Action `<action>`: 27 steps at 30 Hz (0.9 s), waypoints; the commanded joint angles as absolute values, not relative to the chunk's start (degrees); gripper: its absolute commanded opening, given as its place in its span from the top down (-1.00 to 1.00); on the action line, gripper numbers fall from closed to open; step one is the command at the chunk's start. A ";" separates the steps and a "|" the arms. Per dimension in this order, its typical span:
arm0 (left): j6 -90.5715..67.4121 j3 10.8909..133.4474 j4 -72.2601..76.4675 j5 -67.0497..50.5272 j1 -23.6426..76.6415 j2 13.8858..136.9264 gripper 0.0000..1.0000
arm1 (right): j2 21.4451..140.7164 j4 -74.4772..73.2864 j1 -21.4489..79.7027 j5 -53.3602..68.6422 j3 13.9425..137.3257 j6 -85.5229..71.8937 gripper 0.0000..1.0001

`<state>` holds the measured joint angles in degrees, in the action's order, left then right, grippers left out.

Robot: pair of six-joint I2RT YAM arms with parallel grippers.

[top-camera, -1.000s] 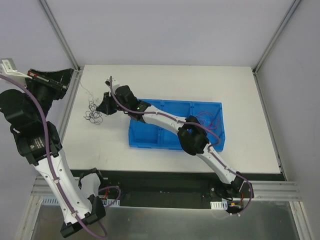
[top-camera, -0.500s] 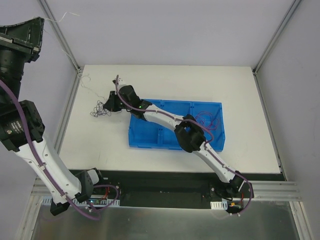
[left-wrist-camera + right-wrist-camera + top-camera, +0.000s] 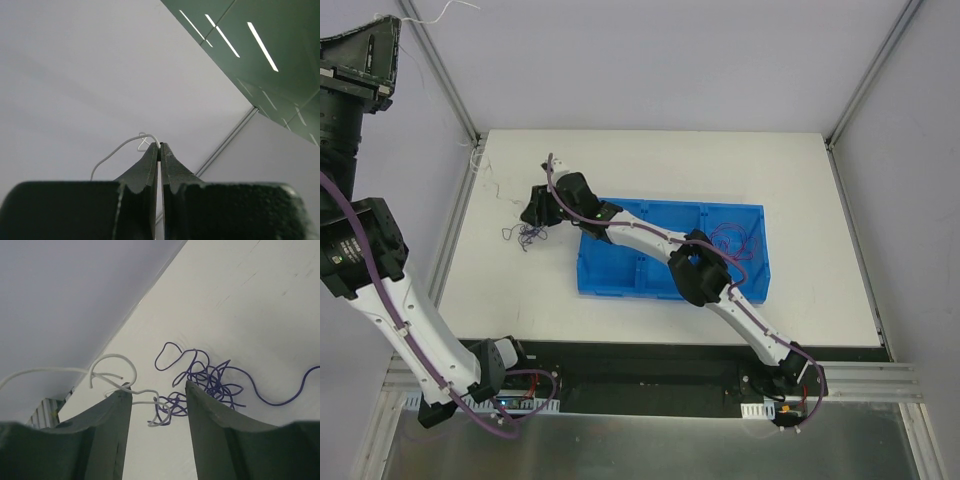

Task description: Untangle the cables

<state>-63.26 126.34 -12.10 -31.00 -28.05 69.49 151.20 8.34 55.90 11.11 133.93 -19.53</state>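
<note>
My left gripper (image 3: 382, 35) is raised high at the far left, shut on a thin white cable (image 3: 118, 150) whose short end curls past the fingertips (image 3: 154, 150). The white cable (image 3: 480, 163) hangs down to the table's left edge. Its lower part (image 3: 114, 358) loops in front of my right gripper (image 3: 157, 389), and its end lies between the open jaws. A dark purple cable clump (image 3: 211, 380) lies on the white table just beyond the right finger. In the top view the purple clump (image 3: 525, 233) sits below my right gripper (image 3: 531, 214).
A blue compartment bin (image 3: 610, 285) stands mid-table under my right arm. Thin red and purple wires (image 3: 733, 240) lie in its right compartment. The frame post (image 3: 440, 70) runs close to the raised left arm.
My left arm swung up from the table's left edge, pulling the white cable high. My right gripper has opened and the purple clump now lies loose on the table.
</note>
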 commanded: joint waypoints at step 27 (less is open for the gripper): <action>-66.35 118.56 -7.74 -32.08 -24.96 67.50 1.00 | 135.34 17.05 56.34 35.95 130.68 -4.48 -0.74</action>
